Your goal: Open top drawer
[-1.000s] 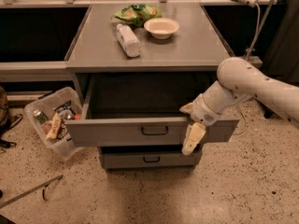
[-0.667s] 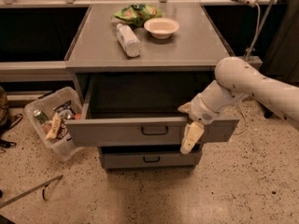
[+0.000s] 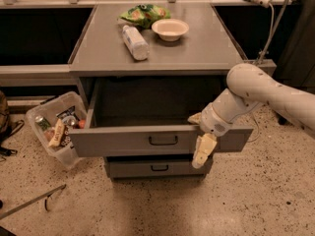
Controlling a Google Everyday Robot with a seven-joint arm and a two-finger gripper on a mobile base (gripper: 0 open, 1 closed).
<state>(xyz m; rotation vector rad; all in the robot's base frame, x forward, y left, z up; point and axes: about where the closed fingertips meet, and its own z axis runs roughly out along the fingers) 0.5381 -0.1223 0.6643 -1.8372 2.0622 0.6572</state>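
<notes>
The top drawer (image 3: 123, 140) is a wide grey metal drawer with a small black loop handle (image 3: 163, 140) at its centre. It stands pulled well out of the cabinet, and its shallow tray looks empty. My gripper (image 3: 199, 134) is at the right part of the drawer front, right of the handle. It is open and straddles the top edge: one cream finger (image 3: 203, 151) hangs down in front, the other (image 3: 195, 118) is inside the tray. A narrower grey drawer (image 3: 133, 168) below is closed.
On the cabinet top (image 3: 197, 48) lie a plastic bottle (image 3: 135, 42), a white bowl (image 3: 170, 29) and a green snack bag (image 3: 143, 14). A clear bin (image 3: 54, 127) of snacks stands on the floor at the left. A thin rod (image 3: 29, 204) lies on the floor.
The gripper has shifted a little away from the cabinet. The drawer stays pulled out.
</notes>
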